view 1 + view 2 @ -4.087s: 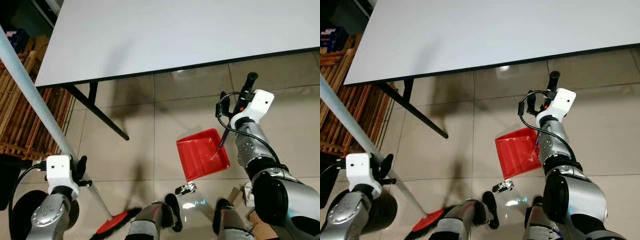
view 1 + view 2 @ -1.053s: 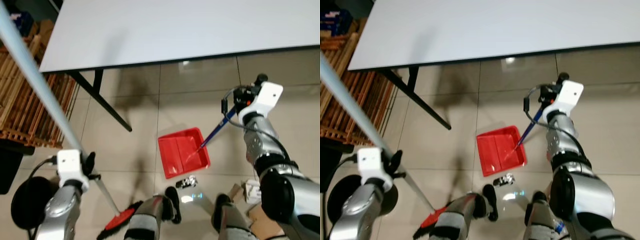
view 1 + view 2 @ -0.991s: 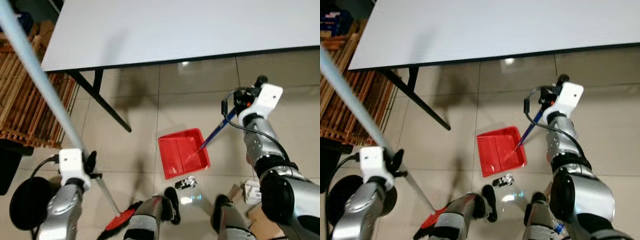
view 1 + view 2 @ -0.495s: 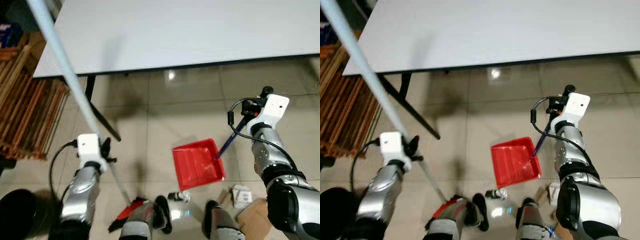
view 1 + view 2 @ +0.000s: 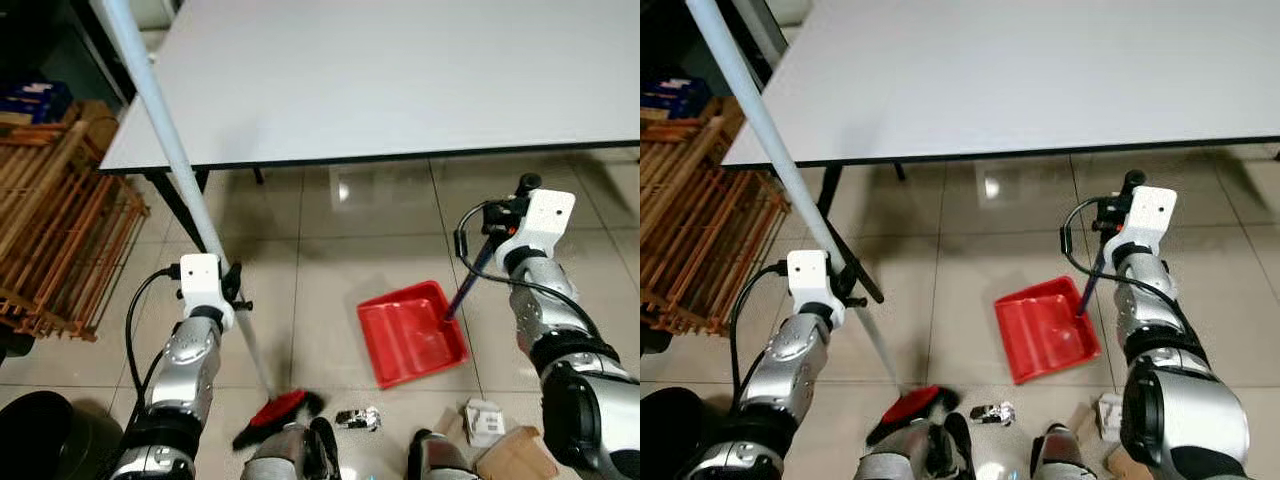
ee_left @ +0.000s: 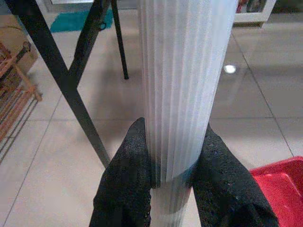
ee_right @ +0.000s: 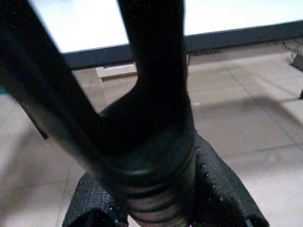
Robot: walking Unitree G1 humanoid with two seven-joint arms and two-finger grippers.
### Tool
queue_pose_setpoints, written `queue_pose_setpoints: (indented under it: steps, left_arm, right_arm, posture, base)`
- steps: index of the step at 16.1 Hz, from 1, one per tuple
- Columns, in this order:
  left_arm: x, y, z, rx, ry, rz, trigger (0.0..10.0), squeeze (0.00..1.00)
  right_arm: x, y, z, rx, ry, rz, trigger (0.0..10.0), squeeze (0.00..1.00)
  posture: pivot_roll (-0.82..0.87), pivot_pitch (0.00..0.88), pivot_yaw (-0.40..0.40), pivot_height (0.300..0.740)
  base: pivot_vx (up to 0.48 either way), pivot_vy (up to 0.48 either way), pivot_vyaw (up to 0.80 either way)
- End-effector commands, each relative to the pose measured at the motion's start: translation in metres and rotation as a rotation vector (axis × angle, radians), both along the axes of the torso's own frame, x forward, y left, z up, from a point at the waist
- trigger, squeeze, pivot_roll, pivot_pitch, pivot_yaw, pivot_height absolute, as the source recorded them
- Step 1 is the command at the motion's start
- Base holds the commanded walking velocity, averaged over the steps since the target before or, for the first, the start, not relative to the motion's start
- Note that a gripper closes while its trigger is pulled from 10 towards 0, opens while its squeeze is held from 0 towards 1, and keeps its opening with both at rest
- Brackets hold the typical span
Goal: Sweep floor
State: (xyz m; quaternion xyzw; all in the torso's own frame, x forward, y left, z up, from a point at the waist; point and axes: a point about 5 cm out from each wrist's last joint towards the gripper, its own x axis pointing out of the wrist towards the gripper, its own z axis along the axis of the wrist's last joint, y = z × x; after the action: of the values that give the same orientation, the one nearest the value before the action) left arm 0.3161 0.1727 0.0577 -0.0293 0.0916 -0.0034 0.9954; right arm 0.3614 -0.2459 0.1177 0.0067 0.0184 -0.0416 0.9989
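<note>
Left wrist view shows the left gripper [image 6: 170,163] clamped on the pale broom handle [image 6: 182,85], its red broom head [image 5: 278,408] on the tiles before the white table [image 5: 400,80]. The right gripper [image 7: 156,189] seems closed around the dark dustpan handle [image 5: 468,285]; the red dustpan [image 5: 410,333] lies just off the table's edge.

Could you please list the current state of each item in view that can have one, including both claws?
Left claw: shut on the broom pole.
Right claw: shut on the dustpan handle.
Broom: tilted, red head on the floor.
Dustpan: lying on the floor, no debris visible inside.
Crumpled wrapper: on the floor, outside the dustpan.
</note>
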Motion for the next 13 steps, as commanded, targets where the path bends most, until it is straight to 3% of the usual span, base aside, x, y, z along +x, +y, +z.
queue_pose_setpoints:
  steps: [1, 6, 7, 9, 11, 13]
  left_arm:
    - [0.003, 0.003, 0.006, 0.023, -0.038, 0.018, 10.0, 0.00]
    - [0.003, 0.014, 0.005, 0.121, -0.046, 0.100, 10.0, 0.00]
    - [0.001, 0.029, 0.007, 0.267, -0.067, 0.272, 10.0, 0.00]
    - [0.003, 0.039, 0.010, 0.394, -0.076, 0.383, 10.0, 0.00]
    - [0.004, 0.047, 0.016, 0.475, -0.089, 0.474, 10.0, 0.00]
    - [0.006, 0.052, 0.020, 0.476, -0.093, 0.489, 10.0, 0.00]
  right_arm:
    - [-0.002, -0.004, 0.001, -0.040, 0.000, 0.018, 10.0, 0.00]
    - [-0.007, 0.001, -0.009, -0.088, 0.034, 0.085, 10.0, 0.00]
    - [-0.010, 0.010, -0.014, -0.072, 0.029, 0.095, 10.0, 0.00]
    - [-0.011, 0.016, -0.018, -0.027, 0.019, 0.072, 10.0, 0.00]
    - [-0.014, 0.019, -0.024, 0.021, 0.020, 0.042, 10.0, 0.00]
    - [-0.021, 0.023, -0.033, 0.060, 0.027, 0.025, 10.0, 0.00]
  posture:
    - [-0.21, 0.083, 0.141, 0.740]
    - [-0.22, 0.091, 0.147, 0.740]
    - [-0.23, 0.090, 0.143, 0.740]
    - [-0.23, 0.090, 0.141, 0.740]
    - [-0.23, 0.090, 0.139, 0.740]
    - [-0.23, 0.093, 0.140, 0.740]
  base:
    - [0.000, 0.000, 0.00]
    - [0.000, 0.000, 0.00]
    - [0.000, 0.000, 0.00]
    - [0.000, 0.000, 0.00]
    - [0.000, 0.000, 0.00]
    - [0.000, 0.000, 0.00]
